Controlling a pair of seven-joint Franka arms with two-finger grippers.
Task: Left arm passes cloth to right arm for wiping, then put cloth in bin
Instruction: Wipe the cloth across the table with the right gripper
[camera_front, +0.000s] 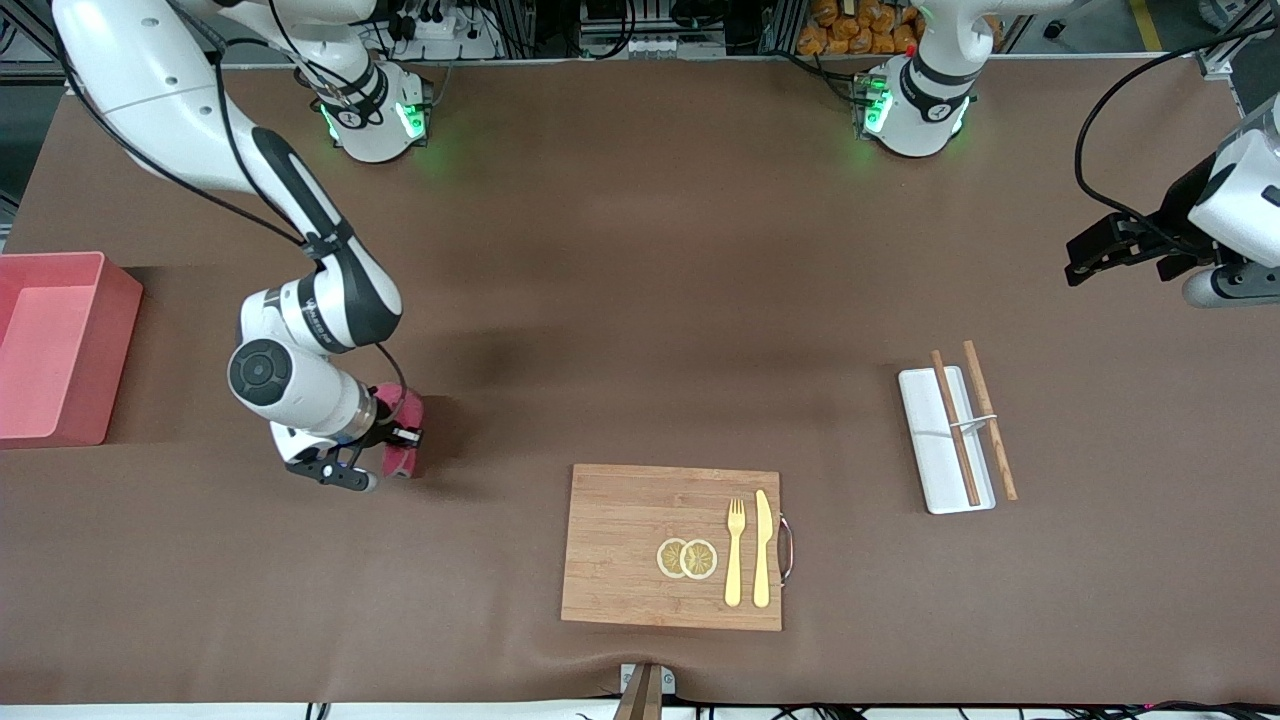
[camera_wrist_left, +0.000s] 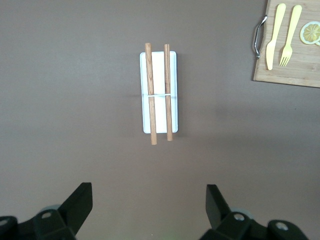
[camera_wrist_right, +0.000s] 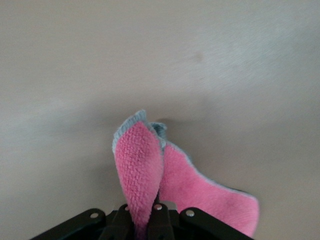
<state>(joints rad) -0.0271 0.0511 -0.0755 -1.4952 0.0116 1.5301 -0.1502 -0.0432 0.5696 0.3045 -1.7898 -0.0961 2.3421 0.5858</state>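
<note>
We are pinching the cloth (camera_wrist_right: 150, 170) in the right gripper (camera_front: 385, 440), jaws clamped tight on a fold of it, low over the bare table between the bin (camera_front: 60, 345) and the cutting board (camera_front: 672, 545). The grip is taking only one edge, so we are judging that a hard drag across the mat could pull the pink rag free, or let the loose flap bunch under the fingers. The left gripper (camera_wrist_left: 150, 212) is waiting with its jaws spread wide and empty, over the mat by the white tray (camera_wrist_left: 172, 90) with its chopsticks (camera_wrist_left: 150, 95). The bin is standing at the right arm's end of the table.
</note>
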